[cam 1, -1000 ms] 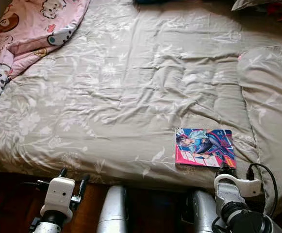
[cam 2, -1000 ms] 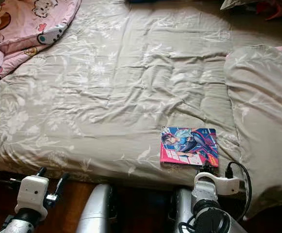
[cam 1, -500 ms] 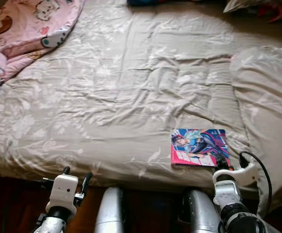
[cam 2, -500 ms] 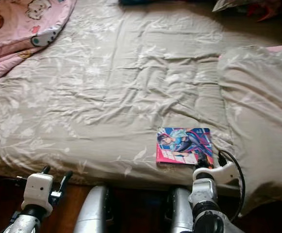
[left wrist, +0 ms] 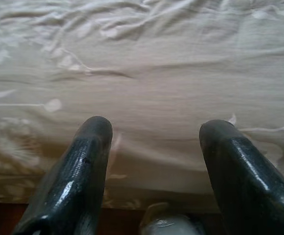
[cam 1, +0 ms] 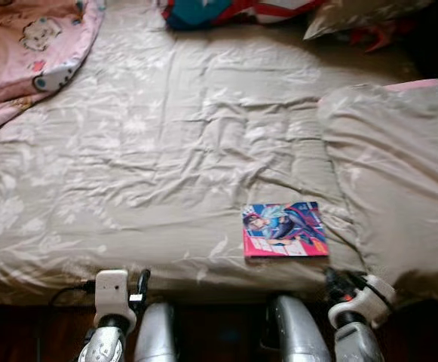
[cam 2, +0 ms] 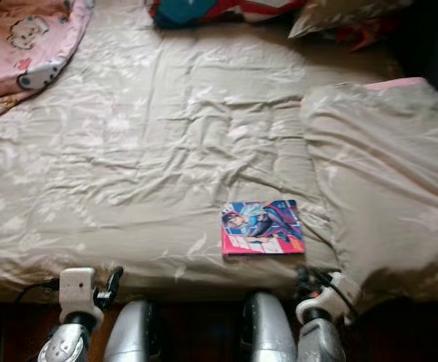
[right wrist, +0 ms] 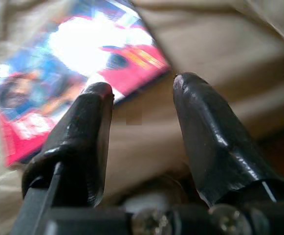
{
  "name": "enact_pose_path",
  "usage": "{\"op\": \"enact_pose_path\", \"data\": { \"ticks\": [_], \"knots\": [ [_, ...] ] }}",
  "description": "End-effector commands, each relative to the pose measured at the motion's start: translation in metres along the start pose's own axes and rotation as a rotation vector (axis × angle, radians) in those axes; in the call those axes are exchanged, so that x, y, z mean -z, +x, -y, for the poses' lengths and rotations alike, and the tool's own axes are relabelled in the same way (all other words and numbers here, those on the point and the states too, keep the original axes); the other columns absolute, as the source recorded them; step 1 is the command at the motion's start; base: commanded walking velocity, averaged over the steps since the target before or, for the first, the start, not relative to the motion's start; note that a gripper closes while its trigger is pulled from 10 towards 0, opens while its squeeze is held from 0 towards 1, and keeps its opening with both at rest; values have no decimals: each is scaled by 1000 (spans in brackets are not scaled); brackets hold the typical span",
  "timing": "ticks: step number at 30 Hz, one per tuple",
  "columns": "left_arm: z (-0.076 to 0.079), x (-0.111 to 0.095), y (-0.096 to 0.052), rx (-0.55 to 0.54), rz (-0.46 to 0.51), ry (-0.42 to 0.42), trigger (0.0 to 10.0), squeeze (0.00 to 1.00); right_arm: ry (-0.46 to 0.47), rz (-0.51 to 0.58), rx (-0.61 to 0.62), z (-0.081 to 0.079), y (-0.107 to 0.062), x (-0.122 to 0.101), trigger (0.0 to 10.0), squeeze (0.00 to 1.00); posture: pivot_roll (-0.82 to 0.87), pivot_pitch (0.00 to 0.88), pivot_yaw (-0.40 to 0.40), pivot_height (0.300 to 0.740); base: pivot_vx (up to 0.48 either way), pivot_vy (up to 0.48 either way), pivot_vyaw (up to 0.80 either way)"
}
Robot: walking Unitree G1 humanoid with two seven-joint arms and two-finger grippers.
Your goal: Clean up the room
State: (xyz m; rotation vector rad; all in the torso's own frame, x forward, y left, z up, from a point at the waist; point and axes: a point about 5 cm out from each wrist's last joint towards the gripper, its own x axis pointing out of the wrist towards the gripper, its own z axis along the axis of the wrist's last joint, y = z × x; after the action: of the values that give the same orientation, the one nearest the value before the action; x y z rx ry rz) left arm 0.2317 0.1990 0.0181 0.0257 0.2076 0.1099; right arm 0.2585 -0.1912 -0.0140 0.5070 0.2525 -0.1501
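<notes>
Comic book [cam 1: 284,229] lies flat on bed [cam 1: 166,151], near its front edge, not yet picked up (tidying barely begun). Right gripper [right wrist: 142,105] just short of book, fingers parted, empty. Left gripper [left wrist: 154,147] at bed edge, spread, empty.

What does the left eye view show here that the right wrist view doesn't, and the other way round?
The left eye view takes in the beige bedspread, the pink cartoon blanket at its far left corner, a pillow at the far edge, and the left gripper at the bed's near edge. The right wrist view gives a close look at the right gripper's spread black fingers. Both show the colourful book lying flat near the bed's edge, just ahead of that gripper.
</notes>
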Motion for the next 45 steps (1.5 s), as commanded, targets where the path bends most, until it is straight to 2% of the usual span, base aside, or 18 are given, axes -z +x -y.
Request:
{"op": "enact_pose_path", "data": {
  "ticks": [1,3,7,9,16,23,24,27,34,39,45],
  "knots": [
    [-6,15,-5,-37,-54,-20,10000,0,-35,-3,-26,-3,1,-2,10000,0,-59,176,-5,643,0,0,0],
    [-5,19,-3,-42,-65,-28,10000,0,-48,-8,-20,-4,4,-5,10000,0,-62,163,-10,653,0,0,0],
    [1,34,-1,-45,-124,-44,10000,0,-148,-82,-38,-3,5,1,10000,0,-69,134,-22,683,0,0,0],
    [4,46,-3,-39,-182,-44,10000,0,-176,-151,-14,4,0,11,10000,0,-70,109,-25,698,0,0,0],
    [6,62,-1,-26,-294,-24,10000,0,-218,-276,58,19,-12,28,10000,0,-84,53,-20,738,0,0,0],
    [3,78,-4,-28,-440,-8,10000,0,-284,-410,168,38,-28,45,10000,0,-94,0,-21,740,0,0,0],
    [4,86,-9,-24,-496,4,10000,0,-300,-454,190,42,-33,49,10000,0,-88,0,-24,740,0,0,0],
    [3,96,-17,-24,-575,28,10000,0,-325,-497,181,44,-37,54,10000,0,-94,0,-23,740,0,0,0],
    [2,100,-21,-50,-607,8,10000,0,-308,-493,195,46,-37,53,10000,0,-76,0,-33,740,0,0,0],
    [3,100,-20,-59,-616,0,10000,0,-376,-538,139,40,-36,57,10000,0,-59,0,-48,740,0,0,0],
    [1,99,-19,-88,-618,-18,10000,0,-401,-544,105,35,-32,55,10000,0,-42,0,-55,740,0,0,0]
  ]
}}
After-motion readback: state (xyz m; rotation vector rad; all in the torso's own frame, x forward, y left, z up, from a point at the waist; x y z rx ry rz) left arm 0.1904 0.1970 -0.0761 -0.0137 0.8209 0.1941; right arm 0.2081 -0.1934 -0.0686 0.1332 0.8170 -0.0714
